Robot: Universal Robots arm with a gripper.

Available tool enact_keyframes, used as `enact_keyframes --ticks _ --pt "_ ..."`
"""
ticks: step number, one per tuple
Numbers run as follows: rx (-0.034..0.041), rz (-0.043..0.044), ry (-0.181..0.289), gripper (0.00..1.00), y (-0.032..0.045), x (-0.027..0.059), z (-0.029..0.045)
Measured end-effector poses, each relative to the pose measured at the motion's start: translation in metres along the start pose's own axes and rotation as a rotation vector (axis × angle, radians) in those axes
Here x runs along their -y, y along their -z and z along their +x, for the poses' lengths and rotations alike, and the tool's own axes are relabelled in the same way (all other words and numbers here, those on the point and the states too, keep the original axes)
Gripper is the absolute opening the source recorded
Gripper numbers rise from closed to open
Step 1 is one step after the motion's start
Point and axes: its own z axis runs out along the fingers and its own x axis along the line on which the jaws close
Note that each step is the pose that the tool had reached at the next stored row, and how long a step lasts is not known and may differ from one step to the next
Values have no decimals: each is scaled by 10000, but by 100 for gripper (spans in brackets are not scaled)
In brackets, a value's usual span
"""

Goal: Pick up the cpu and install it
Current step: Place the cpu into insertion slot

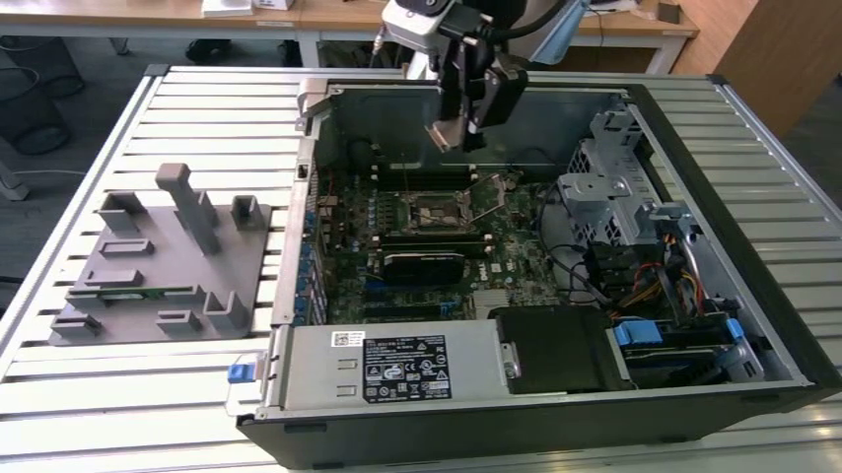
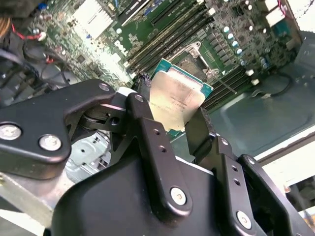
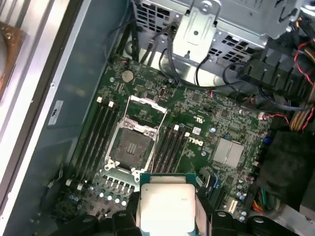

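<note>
Tool (image 2: pixel 172 118) clamps cpu (image 3: pixel 166 206) by opposite edges: flat square, shiny silver top, thin greenish rim.

Exterior view above case (image 1: pixel 394 108), both wrist views near motherboard (image 3: pixel 236 128) (image 2: pixel 256 54)

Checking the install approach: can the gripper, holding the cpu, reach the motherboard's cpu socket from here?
Probably yes. The gripper, shut on the cpu, hangs above the open case. The cpu socket lies uncovered below, with no cable across it.
</note>
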Motion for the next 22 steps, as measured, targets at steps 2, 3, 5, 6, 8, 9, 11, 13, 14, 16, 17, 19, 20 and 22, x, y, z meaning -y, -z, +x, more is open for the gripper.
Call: enact_keyframes --ticks 2,3,5,6,8,9,11,13,14,16,17,19,20,22 --pt "-2 7 -239 53 -13 -2 4" --pt "-8 5 -265 53 -21 -5 12" --pt "-13 5 -312 53 -48 -12 35" --pt "-23 3 -322 53 -63 -17 50" --pt "-90 -18 -321 53 -90 -33 97" --pt "-119 -27 -321 53 -104 -41 118" --pt "-130 -32 -331 53 -134 -59 142" --pt "-141 -30 -567 53 -154 -60 143" --pt "-143 -26 -727 53 -163 -60 143" --pt "-148 -21 -1065 53 -183 -61 144" --pt "-151 -19 -1242 53 -194 -61 144" --pt "-154 -13 -1543 53 -214 -62 144" --pt "-156 -11 -1691 53 -224 -62 145" --pt "-159 -6 -1919 53 -240 -64 145"
